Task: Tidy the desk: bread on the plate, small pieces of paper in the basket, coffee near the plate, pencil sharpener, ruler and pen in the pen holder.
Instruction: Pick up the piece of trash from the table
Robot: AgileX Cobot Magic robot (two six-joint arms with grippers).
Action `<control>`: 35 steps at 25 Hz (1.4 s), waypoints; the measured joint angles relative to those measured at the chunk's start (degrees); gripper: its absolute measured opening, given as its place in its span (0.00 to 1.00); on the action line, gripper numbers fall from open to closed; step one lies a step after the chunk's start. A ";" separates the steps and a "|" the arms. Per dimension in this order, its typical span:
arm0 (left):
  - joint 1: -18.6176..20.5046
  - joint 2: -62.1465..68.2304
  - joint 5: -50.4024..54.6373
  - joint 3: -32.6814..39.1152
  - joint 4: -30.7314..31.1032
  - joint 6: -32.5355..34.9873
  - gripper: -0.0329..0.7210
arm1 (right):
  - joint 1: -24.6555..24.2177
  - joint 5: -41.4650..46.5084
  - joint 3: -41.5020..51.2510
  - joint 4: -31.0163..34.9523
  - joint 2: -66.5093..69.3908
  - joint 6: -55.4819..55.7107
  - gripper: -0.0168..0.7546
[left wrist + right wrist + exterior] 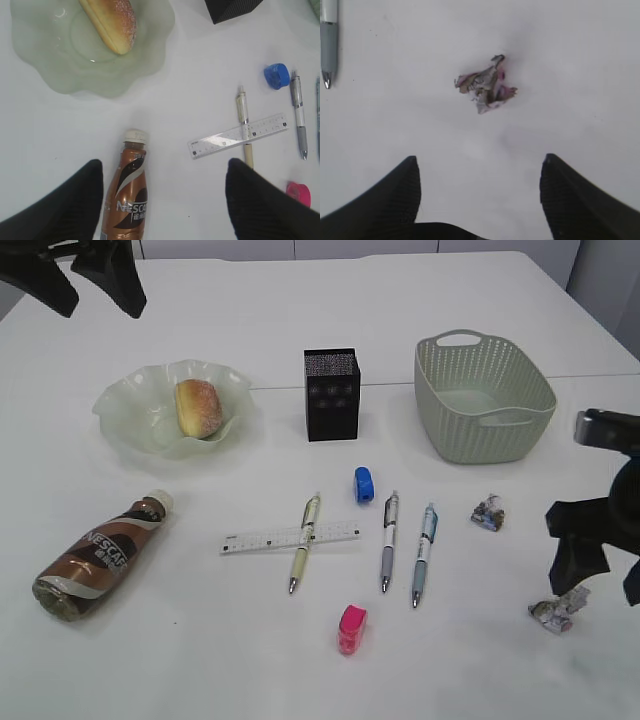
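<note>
The bread (198, 407) lies on the green plate (130, 410). The coffee (100, 555) lies on its side on the desk, beside my open, empty left gripper (162, 167), which hangs high at the far left (97, 302). The ruler (290, 537) crosses one pen (304, 555); two more pens (387, 540) (424, 553) lie to its right. A blue pencil sharpener (364, 485) and a pink one (352, 628) rest nearby. The pen holder (332, 393) and basket (483, 397) stand behind. My right gripper (479, 159) is open above a piece of paper (487, 90); another (488, 512) lies further back.
The desk's right edge runs close to my right arm (600, 540). White tabletop lies bare between the pink sharpener and the coffee (131, 190). A pen tip (327, 45) shows at the left edge of the right wrist view.
</note>
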 joint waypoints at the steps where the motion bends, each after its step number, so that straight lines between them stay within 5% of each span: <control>1: 0.00 0.00 0.00 0.00 0.00 0.00 0.77 | 0.57 -0.60 0.00 0.00 0.98 0.00 0.76; 9: 0.00 0.00 0.00 0.00 0.00 0.13 0.77 | 1.47 -4.61 -1.16 -5.86 5.58 1.40 0.76; 35: 0.00 0.00 0.09 0.00 0.27 0.25 0.76 | 1.50 -5.37 -4.29 -6.23 15.42 1.71 0.76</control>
